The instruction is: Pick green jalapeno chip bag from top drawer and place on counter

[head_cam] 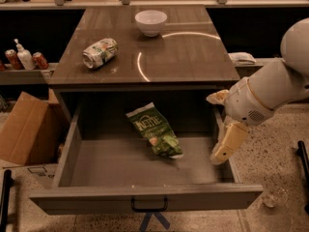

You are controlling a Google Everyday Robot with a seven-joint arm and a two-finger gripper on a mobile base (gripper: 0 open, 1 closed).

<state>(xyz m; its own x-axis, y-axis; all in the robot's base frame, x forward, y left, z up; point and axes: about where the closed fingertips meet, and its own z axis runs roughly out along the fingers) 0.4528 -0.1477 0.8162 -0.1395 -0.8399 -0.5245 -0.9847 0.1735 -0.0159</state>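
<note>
your green jalapeno chip bag point(155, 130) lies flat on the floor of the top drawer point(67, 151), which stands pulled wide open below the counter point(188, 52). you find the bag about mid-drawer, a little right of centre, clear of all four walls. its long axis runs on a diagonal: the dark end with the white lettering points toward the back left corner, and the lighter green end points toward the front right, nearer to you and to the arm. the gripper point(223, 151) hangs pointing down at the drawer's right wall, just over its rim, well apart from the bag. you cannot tell from here whether it is released or clenched. on the counter sit a crushed can point(100, 52) on its side at the left and a white bowl point(150, 22) toward the back. the black handle point(149, 207) shows on the drawer's front panel, and a cardboard box point(24, 129) stands on the floor to the left.
</note>
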